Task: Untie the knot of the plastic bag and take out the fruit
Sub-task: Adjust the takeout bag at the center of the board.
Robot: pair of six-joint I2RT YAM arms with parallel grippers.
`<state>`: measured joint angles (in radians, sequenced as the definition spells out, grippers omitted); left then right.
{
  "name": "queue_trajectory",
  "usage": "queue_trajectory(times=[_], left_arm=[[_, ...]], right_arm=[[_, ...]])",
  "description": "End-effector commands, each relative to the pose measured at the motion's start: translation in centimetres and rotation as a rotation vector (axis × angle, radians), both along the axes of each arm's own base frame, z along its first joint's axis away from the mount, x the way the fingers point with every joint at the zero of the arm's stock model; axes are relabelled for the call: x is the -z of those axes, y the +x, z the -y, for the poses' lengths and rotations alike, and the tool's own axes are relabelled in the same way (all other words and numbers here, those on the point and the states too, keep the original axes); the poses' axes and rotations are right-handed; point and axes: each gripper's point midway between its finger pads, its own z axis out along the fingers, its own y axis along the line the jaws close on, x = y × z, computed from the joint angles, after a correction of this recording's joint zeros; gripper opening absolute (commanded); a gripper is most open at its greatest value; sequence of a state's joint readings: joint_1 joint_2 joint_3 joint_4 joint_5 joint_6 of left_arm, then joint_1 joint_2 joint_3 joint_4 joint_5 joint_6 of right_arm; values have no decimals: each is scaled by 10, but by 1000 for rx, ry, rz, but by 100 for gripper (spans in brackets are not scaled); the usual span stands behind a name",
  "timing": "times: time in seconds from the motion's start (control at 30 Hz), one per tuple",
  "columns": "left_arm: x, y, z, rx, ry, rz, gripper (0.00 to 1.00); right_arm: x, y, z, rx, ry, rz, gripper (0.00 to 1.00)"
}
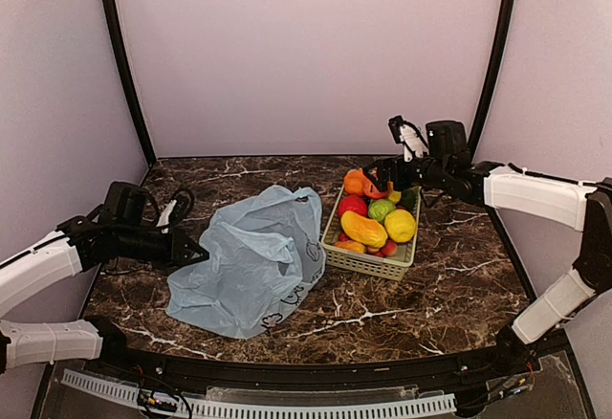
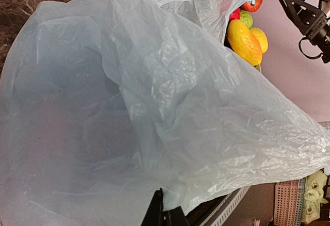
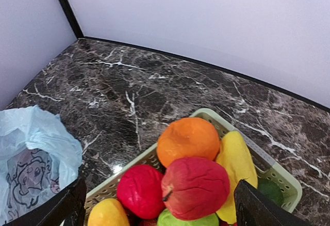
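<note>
Plastic bag (image 1: 251, 261) on table (image 1: 449, 285), basket (image 1: 368, 264) just right, perhaps touching, fruit (image 1: 363, 230) inside.

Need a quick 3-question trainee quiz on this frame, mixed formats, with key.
1. True or false: the fruit sits in the basket, outside the plastic bag.
2. The left gripper is closed on: A) the basket rim B) the bag's edge C) nothing
3. Fill in: the right gripper hovers over the basket with jaws ____.
Key: 1 true; 2 B; 3 open.
</note>
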<state>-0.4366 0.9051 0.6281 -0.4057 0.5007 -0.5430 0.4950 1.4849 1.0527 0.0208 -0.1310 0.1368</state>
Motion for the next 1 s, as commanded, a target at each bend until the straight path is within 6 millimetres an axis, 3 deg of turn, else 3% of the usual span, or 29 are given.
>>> queue_trajectory(times=[0.0, 0.1, 0.23, 0.5, 0.73, 0.87, 0.93, 0.97], left_arm=[[-17, 20, -5, -16, 68, 117, 1], [-19, 24, -2, 53, 115, 152, 1], [-21, 24, -2, 109, 164, 158, 1], [-28, 25, 0, 144, 165, 185, 1], [-27, 24, 2, 157, 154, 172, 1], [-24, 23, 4, 160, 144, 164, 1], [-22, 22, 4, 162, 141, 154, 1], [-21, 22, 4, 161, 143, 151, 1]], right_arm=[[-15, -36, -46, -198, 3, 46, 97], [-13, -58, -84, -356, 38, 20, 97], [0, -65, -126, -483, 11, 7, 97], [34, -16, -162, -479, -87, 16, 97], [59, 31, -175, -418, -191, 58, 98], [73, 48, -182, -418, -219, 57, 97], [80, 55, -186, -420, -231, 60, 93], [77, 57, -189, -425, -230, 66, 81]])
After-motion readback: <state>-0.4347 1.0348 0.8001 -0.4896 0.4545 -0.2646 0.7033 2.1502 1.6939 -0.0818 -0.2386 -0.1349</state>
